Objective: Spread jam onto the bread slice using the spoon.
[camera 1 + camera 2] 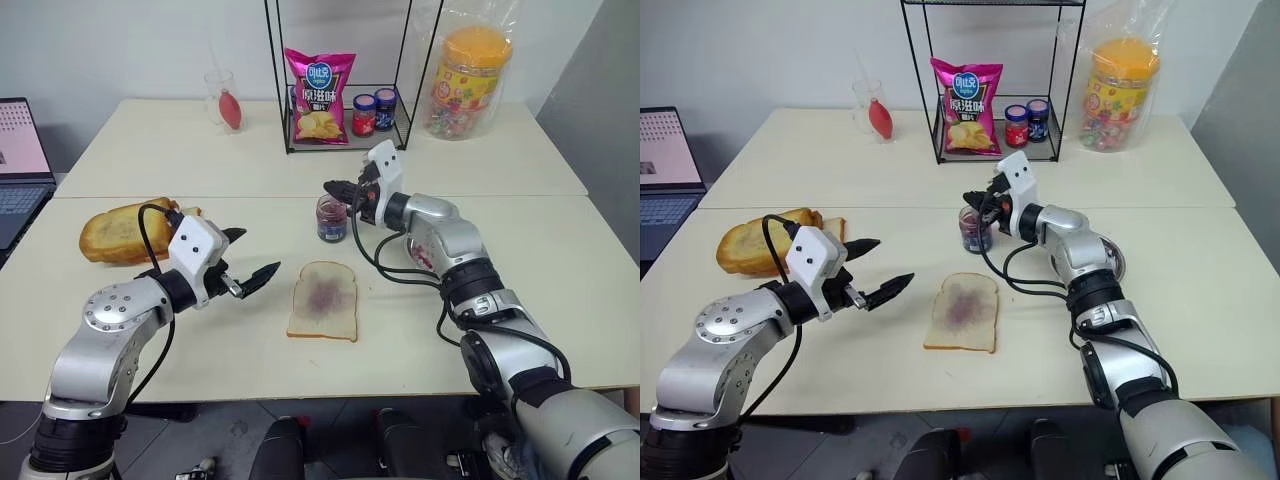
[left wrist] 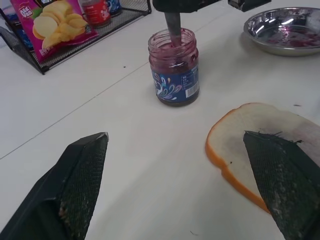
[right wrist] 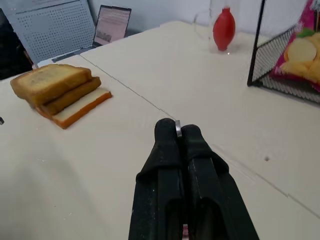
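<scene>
The right hand (image 1: 335,188) is gripping the spoon (image 2: 173,26), which is hanging straight down into the jam (image 2: 174,67) jar. The bread slice (image 1: 323,300) is lying nearer the robot, below that hand. The left hand (image 1: 250,262), fingers apart, is hovering beside the slice over the pale worktop (image 1: 520,160).

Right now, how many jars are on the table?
5: an open jam jar beside the bread slice, three small lidded jars in the wire rack, one big yellow-lidded jar at the back right.
</scene>
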Controlling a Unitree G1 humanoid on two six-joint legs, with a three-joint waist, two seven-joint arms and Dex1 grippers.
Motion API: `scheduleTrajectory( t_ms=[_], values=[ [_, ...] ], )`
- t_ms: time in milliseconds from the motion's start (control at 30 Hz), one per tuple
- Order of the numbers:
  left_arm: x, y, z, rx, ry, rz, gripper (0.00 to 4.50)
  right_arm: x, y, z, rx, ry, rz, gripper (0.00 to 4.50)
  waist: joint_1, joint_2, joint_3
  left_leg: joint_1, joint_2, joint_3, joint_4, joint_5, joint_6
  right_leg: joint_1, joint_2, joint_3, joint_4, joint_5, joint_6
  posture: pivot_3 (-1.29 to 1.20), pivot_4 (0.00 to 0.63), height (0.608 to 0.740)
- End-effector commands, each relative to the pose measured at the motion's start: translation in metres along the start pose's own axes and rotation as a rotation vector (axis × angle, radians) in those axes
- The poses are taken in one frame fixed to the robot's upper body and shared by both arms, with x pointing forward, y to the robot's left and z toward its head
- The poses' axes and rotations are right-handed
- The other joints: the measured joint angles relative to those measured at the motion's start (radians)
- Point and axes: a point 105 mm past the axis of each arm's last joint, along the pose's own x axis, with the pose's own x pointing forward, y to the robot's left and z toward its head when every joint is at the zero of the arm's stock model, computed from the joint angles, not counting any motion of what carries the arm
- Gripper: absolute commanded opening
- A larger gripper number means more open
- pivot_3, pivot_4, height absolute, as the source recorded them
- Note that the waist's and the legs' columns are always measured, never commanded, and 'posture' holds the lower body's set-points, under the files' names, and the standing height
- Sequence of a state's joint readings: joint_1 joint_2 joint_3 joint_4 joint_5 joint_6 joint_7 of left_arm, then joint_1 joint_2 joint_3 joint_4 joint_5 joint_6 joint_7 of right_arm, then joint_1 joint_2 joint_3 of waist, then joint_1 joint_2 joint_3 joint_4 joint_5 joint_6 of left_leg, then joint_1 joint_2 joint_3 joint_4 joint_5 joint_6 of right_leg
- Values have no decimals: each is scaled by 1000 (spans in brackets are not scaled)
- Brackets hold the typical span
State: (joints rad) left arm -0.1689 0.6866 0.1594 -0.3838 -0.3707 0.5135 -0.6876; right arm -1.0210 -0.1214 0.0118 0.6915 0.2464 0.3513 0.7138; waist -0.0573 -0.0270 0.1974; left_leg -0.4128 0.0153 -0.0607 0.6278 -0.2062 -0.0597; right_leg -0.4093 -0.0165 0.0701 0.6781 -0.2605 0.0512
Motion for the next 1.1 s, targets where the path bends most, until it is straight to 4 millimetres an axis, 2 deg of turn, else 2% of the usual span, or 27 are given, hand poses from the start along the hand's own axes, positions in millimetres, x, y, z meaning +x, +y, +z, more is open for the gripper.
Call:
scheduleTrajectory(
  t_ms=[33, 467, 1100],
  values=[
    [2, 1, 11, 31, -41, 2, 4500, -1, 1, 25, 82, -68, 10, 18, -1, 0, 0, 0, 0, 0, 0, 0, 0, 0, 0, 0, 0, 0, 0, 0, 150, 740],
    [6, 1, 12, 36, -48, -6, 4500, -4, -6, 49, 318, -162, -17, 18, -2, 0, 0, 0, 0, 0, 0, 0, 0, -1, 0, 0, 0, 0, 0, 0, 150, 740],
    [8, 5, 13, 41, -55, 3, 4500, -9, -22, 51, 434, -184, -87, 18, -2, 0, 0, -1, 0, 0, 0, 0, 0, -1, 0, 0, 0, 0, 0, 0, 150, 740]
  ],
)
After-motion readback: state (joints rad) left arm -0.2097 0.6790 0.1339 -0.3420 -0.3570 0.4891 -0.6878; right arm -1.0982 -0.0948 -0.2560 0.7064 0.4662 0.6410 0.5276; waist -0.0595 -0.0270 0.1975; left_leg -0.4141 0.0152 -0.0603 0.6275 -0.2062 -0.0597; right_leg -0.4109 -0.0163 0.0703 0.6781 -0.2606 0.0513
